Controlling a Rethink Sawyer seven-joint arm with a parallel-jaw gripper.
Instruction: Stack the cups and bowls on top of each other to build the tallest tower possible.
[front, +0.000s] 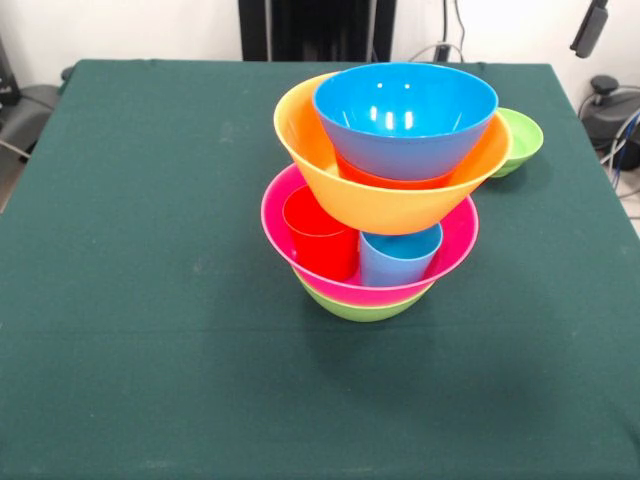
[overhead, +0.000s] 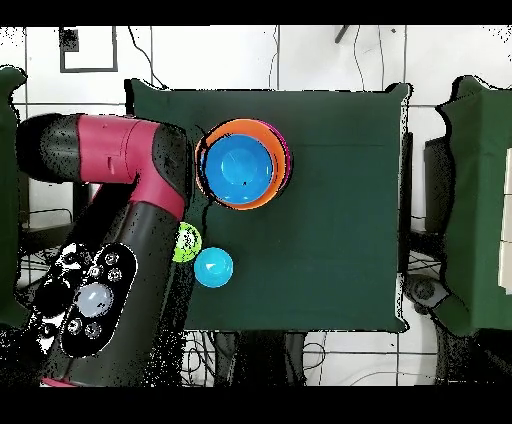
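Green table (front: 120, 250): tower (front: 385, 190) centred, leaning toward 3 o'clock. Small green bowl (front: 520, 140) loose at its 2 o'clock. Gripper opening unknown; grip empty. Seat additions centrally, gently.

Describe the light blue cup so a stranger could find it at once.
Find the tower on the green table. In its large pink bowl, under the yellow-orange bowl, stand two cups. The light blue cup is right of the red cup.

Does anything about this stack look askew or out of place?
Yes. The large glossy yellow-orange bowl rests on the red cup and light blue cup standing inside the pink bowl, not nested, and looks offset.
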